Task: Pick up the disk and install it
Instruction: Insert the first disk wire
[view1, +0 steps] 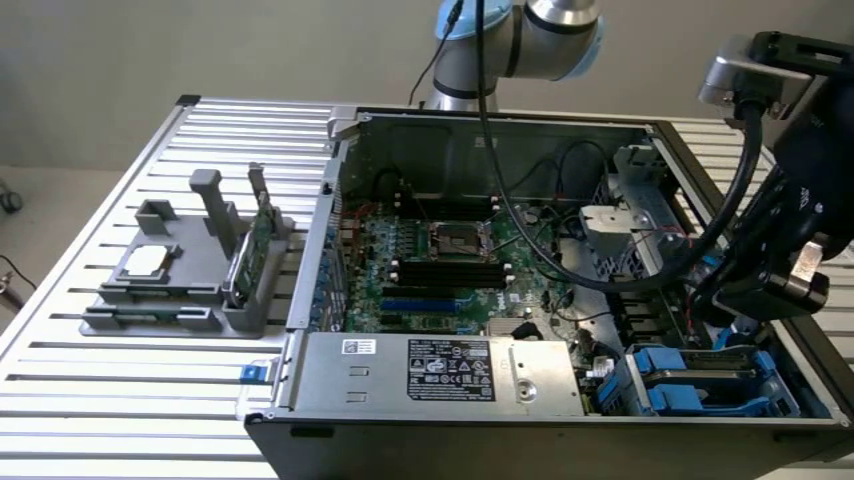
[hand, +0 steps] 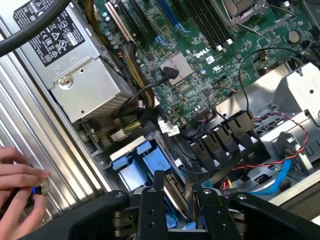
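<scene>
My gripper (hand: 176, 201) hangs over the drive bay in the near corner of the open computer case, at the exterior view's right (view1: 745, 318). Its two black fingers (hand: 159, 197) stand a little apart; the grey and blue parts seen between them are the drive bay below.
The power supply (view1: 454, 370) and the motherboard (view1: 441, 260) lie beside the bay, with black cables (hand: 220, 145) close to the fingers. A grey fixture (view1: 174, 285) on the slatted table holds a silver chip (view1: 147, 262) and a green card (view1: 247, 255). A person's hand (hand: 17, 185) rests by the case.
</scene>
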